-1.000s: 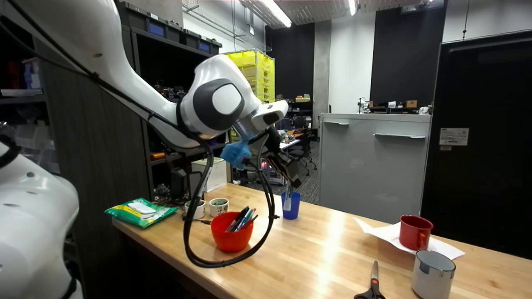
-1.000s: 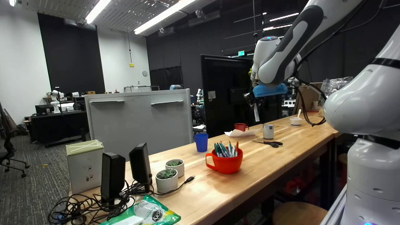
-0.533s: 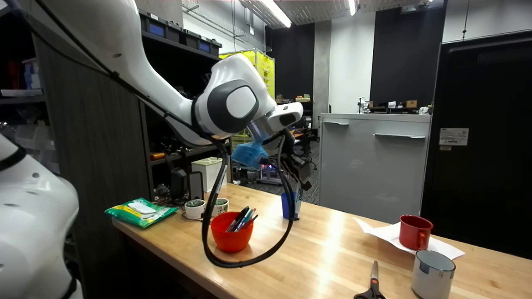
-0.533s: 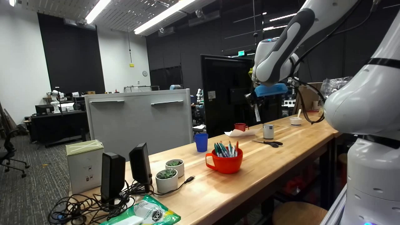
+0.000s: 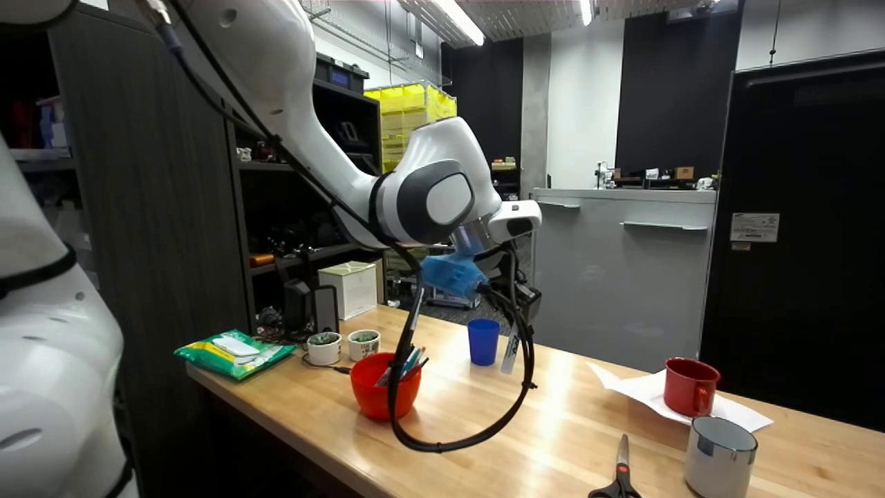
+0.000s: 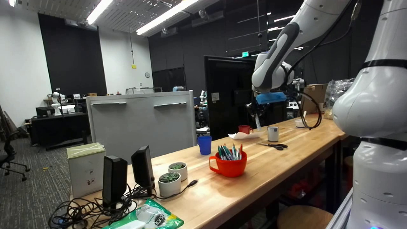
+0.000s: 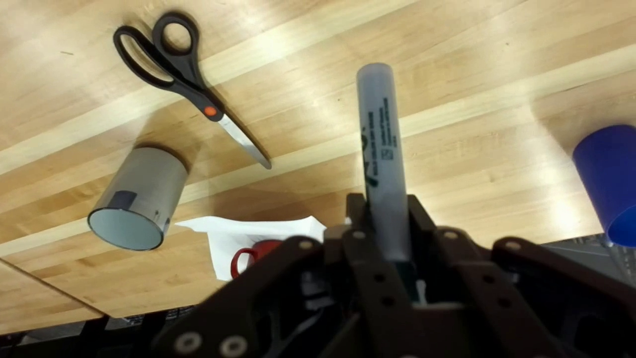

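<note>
My arm (image 5: 449, 197) has swung down toward four o'clock in an exterior view since a second ago, reaching over the tabletop (image 7: 308, 30). By the wrist view's clock, the blue cup (image 7: 606, 174) stands at three, the grey cup (image 7: 149, 181) at nine, the scissors (image 7: 191, 89) at ten. My fingers (image 7: 421, 216) pinch the marker (image 7: 381, 144) — it hangs above the tabletop, between the two cups in that view, its free end toward twelve.
</note>
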### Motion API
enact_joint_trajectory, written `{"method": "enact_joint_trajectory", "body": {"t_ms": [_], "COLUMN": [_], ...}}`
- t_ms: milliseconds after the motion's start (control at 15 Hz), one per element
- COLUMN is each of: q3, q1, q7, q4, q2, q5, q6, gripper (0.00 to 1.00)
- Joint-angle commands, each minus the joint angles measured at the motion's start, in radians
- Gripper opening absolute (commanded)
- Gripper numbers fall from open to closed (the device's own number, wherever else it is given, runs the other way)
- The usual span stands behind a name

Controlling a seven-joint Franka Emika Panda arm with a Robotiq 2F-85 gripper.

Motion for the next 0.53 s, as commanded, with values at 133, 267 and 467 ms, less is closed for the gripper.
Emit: {"method": "enact_joint_trajectory", "body": {"t_ms": [133,267,467], "q3": [-0.037,-0.046,-0.058], "q1": [0.066,0.078,0.092], "q7": [-0.032,-0.03,-0.019], "q4": [0.096,0.122,0.159], "q2": [0.129,0.162,0.206], "q5": [0.019,0.015,-0.001], "q6": [-0.054,-0.069,-0.097], "gripper": [0.05,0.05,0.05]}}
